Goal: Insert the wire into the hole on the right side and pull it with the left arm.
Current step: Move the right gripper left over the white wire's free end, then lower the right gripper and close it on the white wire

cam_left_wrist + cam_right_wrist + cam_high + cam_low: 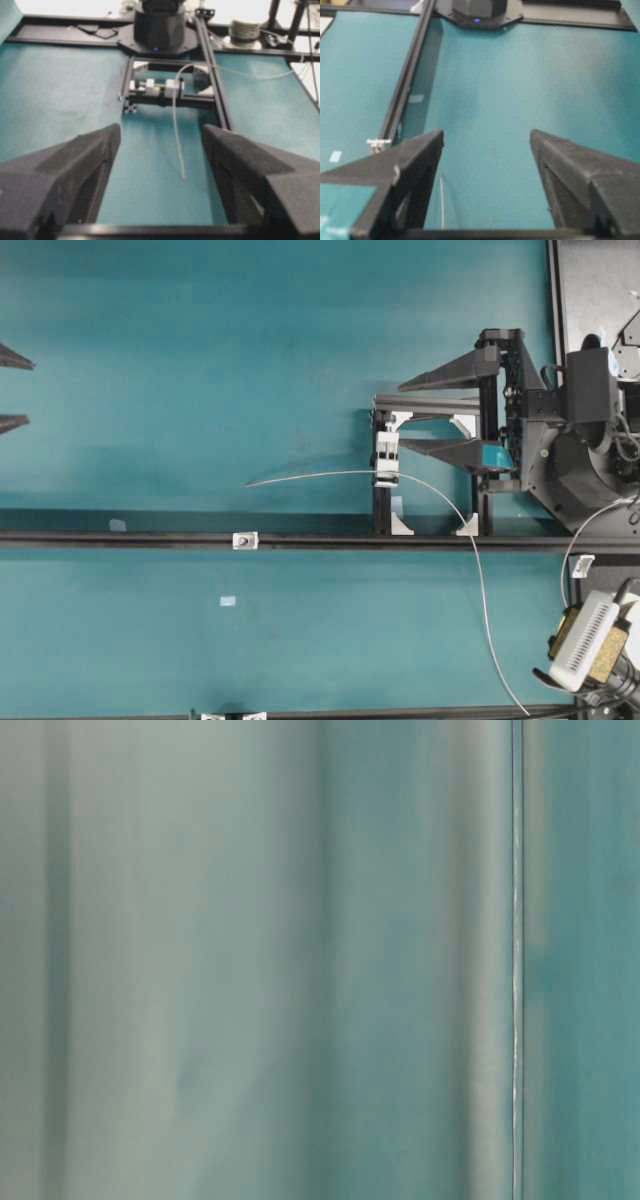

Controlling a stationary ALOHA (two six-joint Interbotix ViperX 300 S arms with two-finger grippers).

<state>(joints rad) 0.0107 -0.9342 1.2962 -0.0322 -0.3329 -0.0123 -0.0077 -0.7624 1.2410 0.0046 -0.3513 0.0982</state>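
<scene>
Looks like step 1 hasn't started. Left gripper (5, 392) fingers spread wide, holding nothing. The bracket's hole (245, 540) sits mid-rail, wire (310, 475) free tip straight above it in the overhead view. Right gripper (408, 416) also wide open, empty; probably grabs the wire next.

wire (440, 490): thin pale, curved, thru white clamp | bracket hole (244, 540): on rail, apart fm wire

No text, label, brand, number or sign can be read in any view; the small pale patches on the teal table (228, 601) are blank or too small to tell; the table-level view is wholly blurred.
</scene>
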